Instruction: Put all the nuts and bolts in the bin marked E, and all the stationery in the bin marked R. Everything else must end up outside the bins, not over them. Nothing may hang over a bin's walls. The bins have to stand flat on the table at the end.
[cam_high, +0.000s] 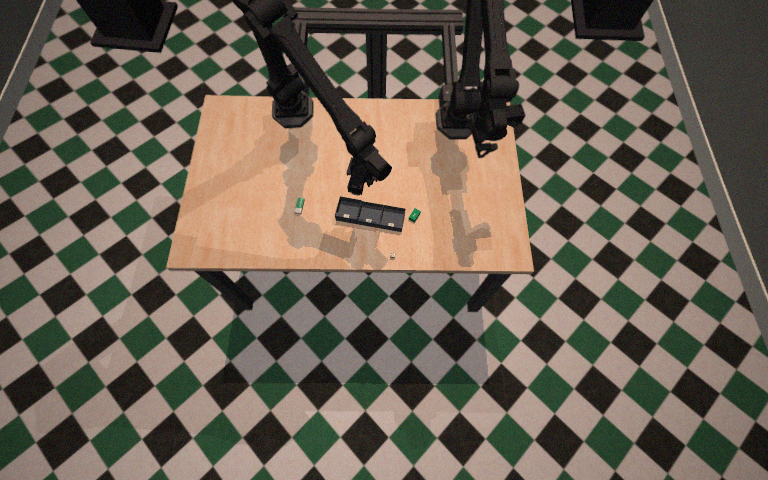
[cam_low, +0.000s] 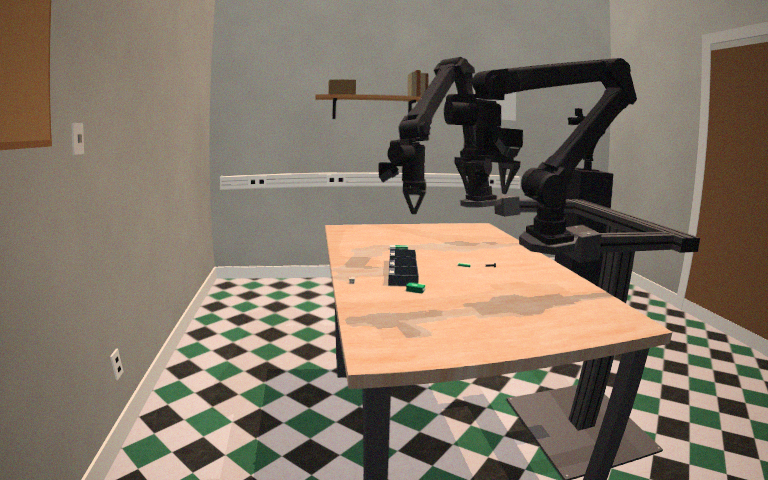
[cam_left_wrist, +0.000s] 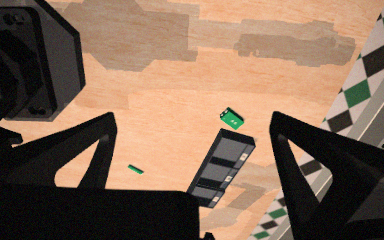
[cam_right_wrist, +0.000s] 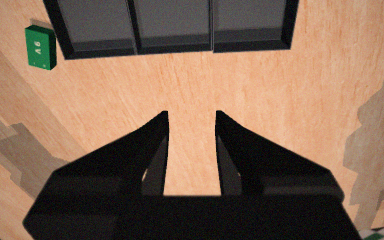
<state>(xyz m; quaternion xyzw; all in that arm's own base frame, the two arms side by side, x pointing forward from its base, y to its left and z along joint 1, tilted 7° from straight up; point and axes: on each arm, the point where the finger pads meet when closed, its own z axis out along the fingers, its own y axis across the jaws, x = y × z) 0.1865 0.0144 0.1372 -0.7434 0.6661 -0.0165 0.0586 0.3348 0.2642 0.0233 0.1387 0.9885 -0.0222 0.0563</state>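
Note:
A black tray of three bins (cam_high: 370, 214) lies near the table's front; it also shows in the right wrist view (cam_right_wrist: 172, 25) and the left wrist view (cam_left_wrist: 222, 167). My right gripper (cam_high: 357, 186) hangs high above the table just behind the bins. Its fingers are narrowed with only bare table between them. A thin green marker (cam_low: 464, 264) and a black bolt (cam_low: 490, 264) lie on the table behind the bins. A small nut (cam_high: 391, 256) sits near the front edge. My left gripper (cam_left_wrist: 193, 120) (cam_high: 485, 150) is wide open and empty, raised near its base.
A green 9 V battery (cam_high: 414, 214) lies just beside one end of the bins, also in the right wrist view (cam_right_wrist: 40, 47). A green and white small object (cam_high: 299, 205) lies off the other end. All three bins look empty.

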